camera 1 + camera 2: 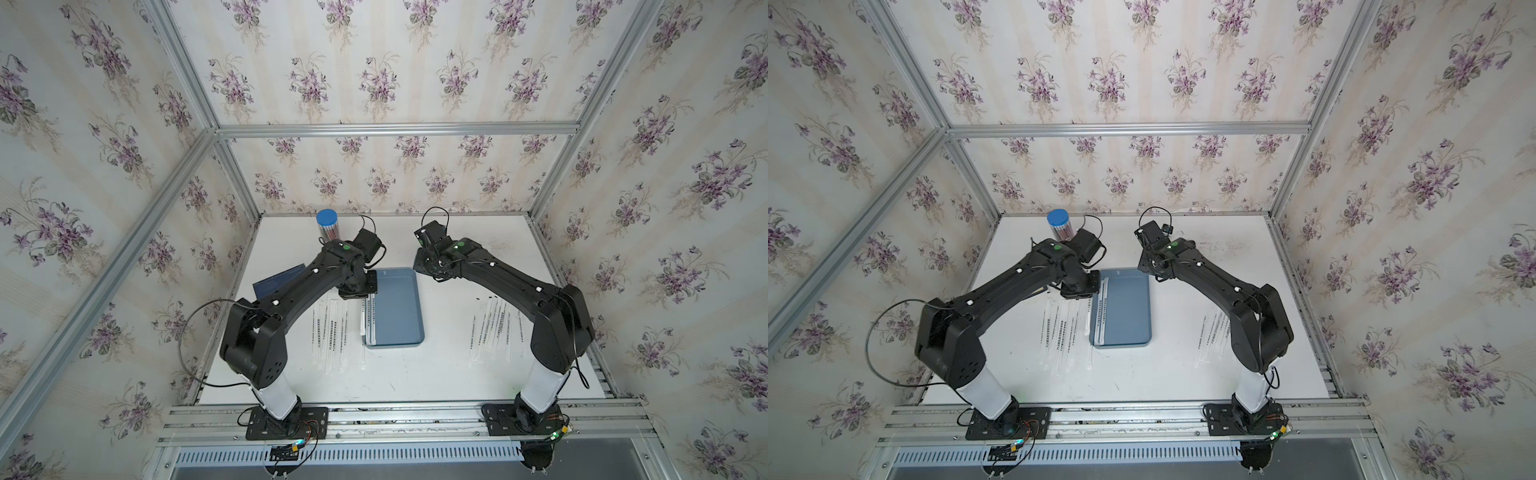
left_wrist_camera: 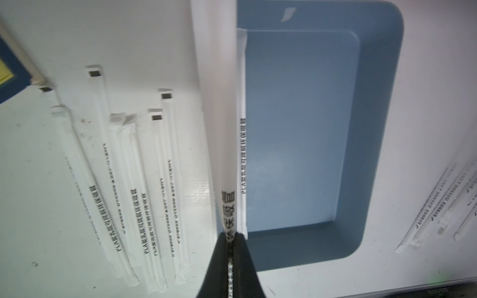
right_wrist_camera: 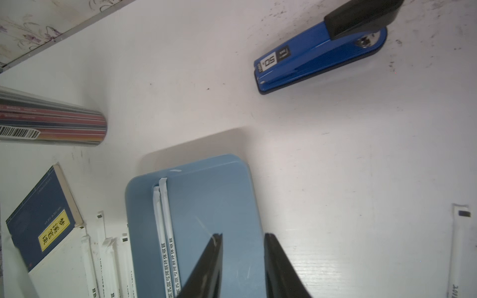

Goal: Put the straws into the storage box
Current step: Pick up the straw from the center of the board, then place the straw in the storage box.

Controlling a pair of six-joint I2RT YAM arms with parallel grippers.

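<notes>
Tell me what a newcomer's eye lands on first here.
Two black arms arch over a white table boxed in by floral wallpaper. Mid-table sits the blue storage box, with the left gripper shut on a straw at its edge. Loose straws lie in rows on the table on both sides of the box.
</notes>
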